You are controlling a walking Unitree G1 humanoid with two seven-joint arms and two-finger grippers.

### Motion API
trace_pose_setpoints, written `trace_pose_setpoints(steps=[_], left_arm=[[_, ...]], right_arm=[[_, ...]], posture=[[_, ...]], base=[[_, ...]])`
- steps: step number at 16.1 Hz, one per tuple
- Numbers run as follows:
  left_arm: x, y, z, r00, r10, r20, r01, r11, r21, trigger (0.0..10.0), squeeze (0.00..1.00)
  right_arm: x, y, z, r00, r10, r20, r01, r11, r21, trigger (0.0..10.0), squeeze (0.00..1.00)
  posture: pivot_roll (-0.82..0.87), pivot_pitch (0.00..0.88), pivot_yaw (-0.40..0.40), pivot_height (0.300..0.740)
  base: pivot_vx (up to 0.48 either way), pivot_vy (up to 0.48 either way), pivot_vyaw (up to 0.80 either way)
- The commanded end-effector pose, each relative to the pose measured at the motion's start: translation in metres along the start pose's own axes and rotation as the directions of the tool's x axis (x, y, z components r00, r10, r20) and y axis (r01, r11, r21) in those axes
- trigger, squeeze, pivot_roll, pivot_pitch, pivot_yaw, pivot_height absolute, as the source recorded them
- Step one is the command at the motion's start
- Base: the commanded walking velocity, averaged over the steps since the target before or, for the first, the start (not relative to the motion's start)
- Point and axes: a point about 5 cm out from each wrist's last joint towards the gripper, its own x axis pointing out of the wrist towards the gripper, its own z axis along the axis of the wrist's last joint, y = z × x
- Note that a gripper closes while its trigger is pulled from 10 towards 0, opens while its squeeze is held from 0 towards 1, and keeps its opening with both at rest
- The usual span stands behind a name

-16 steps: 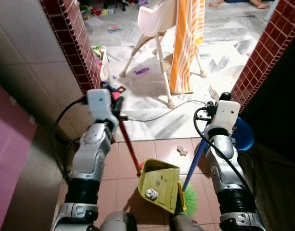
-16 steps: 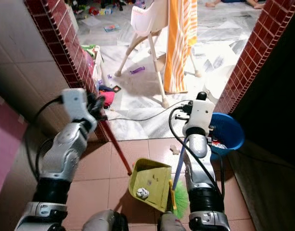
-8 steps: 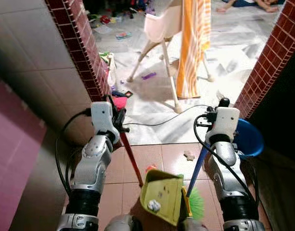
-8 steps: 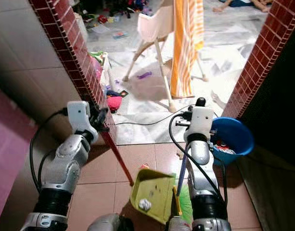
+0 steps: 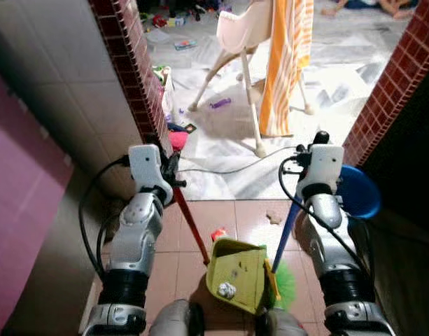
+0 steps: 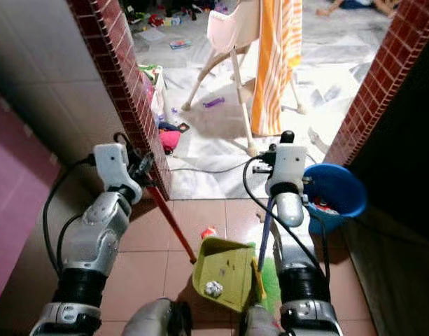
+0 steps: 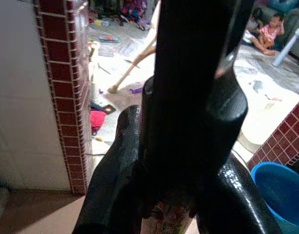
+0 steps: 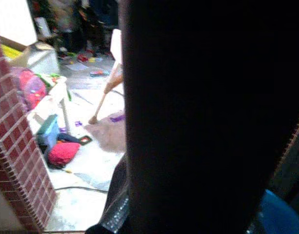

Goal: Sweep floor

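While both arms (image 5: 137, 238) bend upward — end effectors (image 5: 173, 175) grip handles (image 5: 190, 224).

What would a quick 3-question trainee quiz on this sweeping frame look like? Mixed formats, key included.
1. True or false: the yellow-green dustpan already holds a crumpled white scrap.
2. Which gripper holds the red dustpan handle? A left gripper B right gripper
3. Fill in: the broom's blue handle ends in ____ bristles beside the dustpan.

Key
1. True.
2. A; the right gripper is on the broom's blue handle.
3. Green.
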Motion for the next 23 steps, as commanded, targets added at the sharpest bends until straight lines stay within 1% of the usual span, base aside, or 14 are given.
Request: trace_pose_setpoints(steps=[1, 4, 6, 8, 9, 11, 13, 16, 18, 19, 20, 21, 22, 23], left_arm=[[0.002, -0.012, 0.001, 0.999, -0.03, 0.017, 0.031, 0.998, -0.058, 10.0, 0.0], [0.006, -0.013, 0.004, 0.999, -0.035, 0.031, 0.037, 0.998, -0.056, 10.0, 0.0], [0.008, -0.012, 0.007, 0.998, -0.036, 0.044, 0.038, 0.998, -0.053, 10.0, 0.0], [0.007, -0.006, 0.015, 0.995, -0.008, 0.098, 0.011, 0.999, -0.034, 10.0, 0.0], [0.007, -0.004, 0.019, 0.994, 0.002, 0.111, 0.004, 0.999, -0.051, 10.0, 0.0], [0.01, 0.008, 0.032, 0.985, 0.055, 0.166, -0.038, 0.994, -0.104, 10.0, 0.0], [0.012, 0.015, 0.038, 0.98, 0.082, 0.183, -0.061, 0.991, -0.116, 10.0, 0.0], [0.014, 0.017, 0.044, 0.975, 0.086, 0.203, -0.058, 0.989, -0.136, 10.0, 0.0], [0.015, 0.017, 0.05, 0.971, 0.088, 0.223, -0.055, 0.987, -0.151, 10.0, 0.0], [0.016, 0.017, 0.058, 0.966, 0.112, 0.232, -0.062, 0.976, -0.21, 10.0, 0.0], [0.017, 0.017, 0.071, 0.957, 0.122, 0.264, -0.059, 0.97, -0.234, 10.0, 0.0], [0.018, 0.017, 0.076, 0.952, 0.125, 0.279, -0.058, 0.97, -0.236, 10.0, 0.0], [0.018, 0.018, 0.089, 0.94, 0.138, 0.312, -0.059, 0.966, -0.252, 10.0, 0.0], [0.018, 0.018, 0.095, 0.934, 0.145, 0.327, -0.059, 0.964, -0.258, 10.0, 0.0]], right_arm=[[0.005, 0.007, 0.003, 1.0, 0.024, 0.002, -0.024, 0.999, 0.04, 10.0, 0.0], [0.012, 0.012, 0.007, 0.999, 0.029, 0.015, -0.03, 0.999, 0.044, 10.0, 0.0], [0.014, 0.014, 0.009, 0.999, 0.033, 0.023, -0.034, 0.998, 0.046, 10.0, 0.0], [0.013, 0.009, 0.007, 1.0, 0.014, 0.024, -0.015, 0.999, 0.048, 10.0, 0.0], [0.012, 0.007, 0.006, 1.0, 0.007, 0.023, -0.008, 0.999, 0.047, 10.0, 0.0], [0.006, -0.002, -0.002, 1.0, -0.01, 0.006, 0.009, 1.0, 0.029, 10.0, 0.0], [0.001, -0.009, -0.008, 1.0, -0.026, -0.013, 0.026, 1.0, 0.017, 10.0, 0.0], [0.0, -0.012, -0.009, 0.999, -0.031, -0.014, 0.031, 0.999, 0.015, 10.0, 0.0], [0.002, -0.01, -0.008, 1.0, -0.025, -0.01, 0.026, 1.0, 0.015, 10.0, 0.0], [0.003, -0.009, -0.008, 1.0, -0.018, -0.011, 0.018, 1.0, 0.011, 10.0, 0.0], [0.004, -0.007, -0.008, 1.0, -0.011, -0.012, 0.011, 1.0, 0.009, 10.0, 0.0], [0.004, -0.007, -0.008, 1.0, -0.009, -0.013, 0.009, 1.0, 0.009, 10.0, 0.0], [0.005, -0.006, -0.009, 1.0, -0.001, -0.016, 0.001, 1.0, 0.007, 10.0, 0.0], [0.005, -0.005, -0.009, 1.0, 0.002, -0.018, -0.002, 1.0, 0.005, 10.0, 0.0]], posture=[[-0.11, 0.0, 0.076, 0.74], [-0.11, 0.0, 0.075, 0.74], [-0.1, 0.0, 0.075, 0.74], [-0.1, 0.0, 0.084, 0.74], [-0.11, 0.0, 0.085, 0.74], [-0.11, 0.0, 0.084, 0.74], [-0.12, 0.0, 0.085, 0.74], [-0.12, 0.0, 0.086, 0.74], [-0.12, 0.0, 0.083, 0.74], [-0.11, 0.0, 0.077, 0.74], [-0.11, 0.0, 0.071, 0.74], [-0.1, 0.0, 0.069, 0.74], [-0.1, 0.0, 0.067, 0.74], [-0.1, 0.0, 0.066, 0.74]], base=[[-0.262, 0.0, 0.0], [-0.249, 0.0, 0.0], [0.0, 0.0, 0.0], [0.0, 0.0, -0.4], [0.0, 0.0, -0.8], [0.0, 0.0, -0.8], [0.0, 0.0, -0.63], [0.0, 0.0, -0.69], [0.0, 0.0, -0.6], [0.0, 0.0, 0.0], [0.0, 0.0, 0.0], [0.0, 0.0, 0.0], [0.0, 0.0, 0.0], [0.244, 0.0, 0.0]])
